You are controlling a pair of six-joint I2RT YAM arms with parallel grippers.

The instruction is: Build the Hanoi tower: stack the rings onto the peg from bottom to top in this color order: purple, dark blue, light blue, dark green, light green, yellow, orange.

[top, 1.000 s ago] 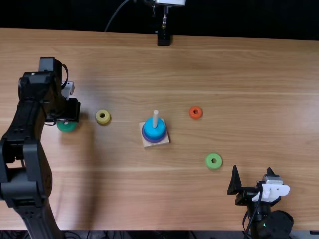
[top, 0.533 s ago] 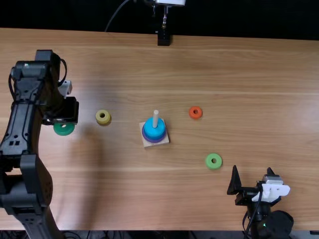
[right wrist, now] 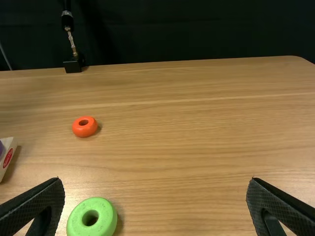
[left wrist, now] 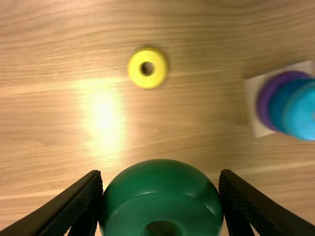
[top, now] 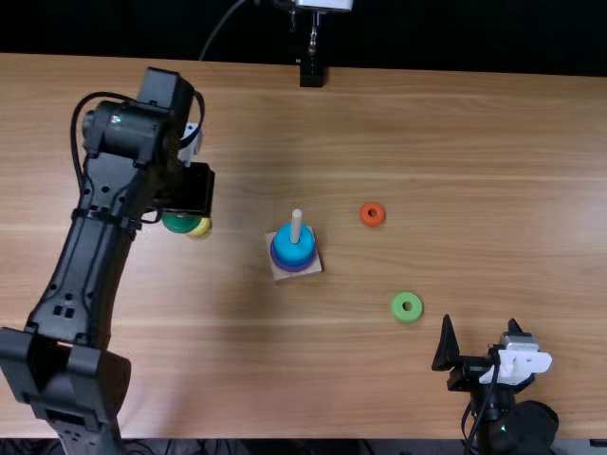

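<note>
Holding dark green ring [top: 179, 225] between its jaws: left gripper [top: 193, 192], upper left of top view. Right gripper [top: 481, 322], lower right, jaws wide.

A black backdrop [top: 474, 33] stands behind the wooden table [top: 474, 133] (its top catching a bright glare [left wrist: 105, 115]).
</note>
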